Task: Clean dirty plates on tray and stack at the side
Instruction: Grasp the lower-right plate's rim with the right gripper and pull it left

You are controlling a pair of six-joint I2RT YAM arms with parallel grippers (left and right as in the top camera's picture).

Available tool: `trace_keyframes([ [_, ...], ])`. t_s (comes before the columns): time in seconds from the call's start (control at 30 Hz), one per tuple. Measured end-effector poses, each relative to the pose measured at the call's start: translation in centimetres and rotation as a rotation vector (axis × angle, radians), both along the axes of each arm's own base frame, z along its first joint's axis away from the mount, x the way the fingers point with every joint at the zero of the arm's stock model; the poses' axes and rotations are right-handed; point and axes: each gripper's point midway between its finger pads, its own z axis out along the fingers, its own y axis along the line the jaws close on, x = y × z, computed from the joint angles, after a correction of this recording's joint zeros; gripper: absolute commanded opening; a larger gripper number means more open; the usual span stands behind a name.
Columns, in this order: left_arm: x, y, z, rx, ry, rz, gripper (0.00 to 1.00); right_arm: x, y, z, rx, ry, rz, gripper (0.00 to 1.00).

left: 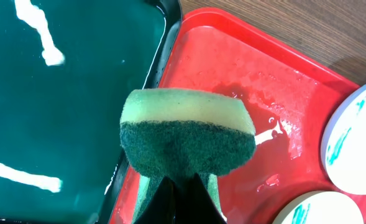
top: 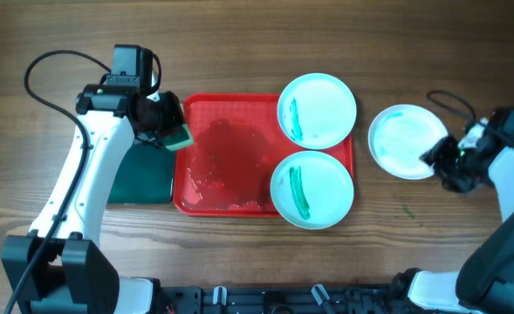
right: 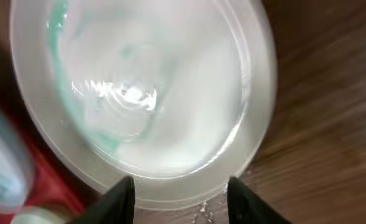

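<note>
The dirty plates are three round shallow dishes. Two pale aqua ones sit at the right end of the large red rectangular plastic tray [top: 226, 131], each overlapping its raised rim. The farther aqua plate [top: 318, 111] has a green smear on its left side. The nearer aqua plate [top: 312, 189], just beside it, has a longer green streak down its middle. The white plate [top: 405, 141] lies off the tray on the wooden surface [top: 239, 44], to the right of the other two. The right wrist view shows it wet and glossy, with a faint green trace along one side of its well.

The tray's bare floor looks wet, with puddles and droplets. A narrower dark green tray [top: 143, 179] lies against its left edge.

The left gripper [top: 171, 126] hangs over the line where the two trays meet. Its jaws are clenched on a yellow foam sponge with a dark green scouring face [left: 187, 140].

The right gripper [top: 438, 159] is at the right edge of the white plate. Its jaws are released, with the black fingers [right: 122, 198] spread apart and the plate's rim just ahead of them.
</note>
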Motion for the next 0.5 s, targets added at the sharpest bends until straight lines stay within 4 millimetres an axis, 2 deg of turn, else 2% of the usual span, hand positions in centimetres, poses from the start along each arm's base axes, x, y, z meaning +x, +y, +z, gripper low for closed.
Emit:
trace_keyframes([
  [0.03, 0.0, 0.0, 0.0, 0.000, -0.002, 0.000, 0.04, 0.8, 1.2, 1.4, 0.009, -0.030, 0.057, 0.46],
  [0.07, 0.1, 0.0, 0.0, 0.000, -0.003, 0.000, 0.04, 1.3, 3.3, 2.7, 0.018, -0.056, 0.137, 0.45],
  [0.1, 0.1, 0.0, 0.0, 0.000, -0.003, 0.000, 0.04, 1.0, 6.9, 3.5, 0.045, -0.056, 0.255, 0.43],
  [0.13, 0.1, 0.0, 0.0, 0.000, -0.003, 0.000, 0.04, 0.9, 8.2, 3.4, 0.046, -0.051, 0.303, 0.41],
  [0.17, 0.1, 0.0, 0.0, 0.000, -0.003, 0.000, 0.04, 0.1, 11.1, 2.8, 0.055, -0.025, 0.398, 0.39],
  [0.2, 0.1, 0.0, 0.0, 0.000, -0.003, 0.000, 0.04, -0.4, 12.2, 2.3, 0.053, -0.010, 0.438, 0.37],
  [0.23, 0.1, 0.0, 0.0, 0.000, -0.003, 0.000, 0.04, -1.8, 14.0, 1.1, 0.052, 0.031, 0.499, 0.35],
  [0.37, 0.1, 0.0, 0.0, 0.000, -0.005, 0.000, 0.04, -3.7, 16.0, -1.4, 0.015, 0.071, 0.583, 0.34],
  [0.43, 0.1, 0.0, 0.0, 0.000, -0.006, 0.000, 0.04, -4.0, 16.3, -2.3, -0.022, 0.070, 0.612, 0.34],
  [0.5, 0.1, 0.0, 0.0, 0.000, -0.006, 0.000, 0.04, -4.0, 16.1, -3.2, -0.041, 0.057, 0.614, 0.29],
])
